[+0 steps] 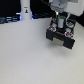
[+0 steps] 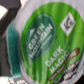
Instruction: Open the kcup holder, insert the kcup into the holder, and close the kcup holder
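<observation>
— Where is the kcup (image 2: pixel 47 42) just now?

— In the air above the white table (image 1: pixel 25 57). In the wrist view its green lid, printed "Green Mountain" and "Dark Magic", nearly fills the picture.

— And the gripper (image 1: pixel 59 21)?

— It hangs over the table, with a pale pod between its fingers. It looks clamped on the kcup, though the exterior view is blurred.
</observation>
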Tool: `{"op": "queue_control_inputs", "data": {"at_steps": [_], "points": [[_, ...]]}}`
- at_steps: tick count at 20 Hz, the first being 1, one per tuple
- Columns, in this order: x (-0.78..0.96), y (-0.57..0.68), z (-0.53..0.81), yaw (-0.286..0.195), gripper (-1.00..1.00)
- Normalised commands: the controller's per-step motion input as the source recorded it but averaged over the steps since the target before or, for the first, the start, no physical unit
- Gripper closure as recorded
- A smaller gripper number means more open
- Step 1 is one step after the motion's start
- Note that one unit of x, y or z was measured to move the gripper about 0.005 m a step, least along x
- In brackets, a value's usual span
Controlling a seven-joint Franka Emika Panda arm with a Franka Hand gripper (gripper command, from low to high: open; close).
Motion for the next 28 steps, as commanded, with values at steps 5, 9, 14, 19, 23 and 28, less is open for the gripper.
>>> {"op": "queue_control_inputs", "data": {"at_steps": [5,9,14,19,23,28], "points": [[0.08,0.05,0.07,0.006,1.0],[0.35,0.01,0.4,-0.039,1.0],[0.5,0.04,0.36,-0.019,1.0],[0.59,-0.01,0.18,-0.052,1.0],[0.14,0.19,-0.07,0.025,1.0],[0.01,0.07,-0.14,0.025,1.0]]}}
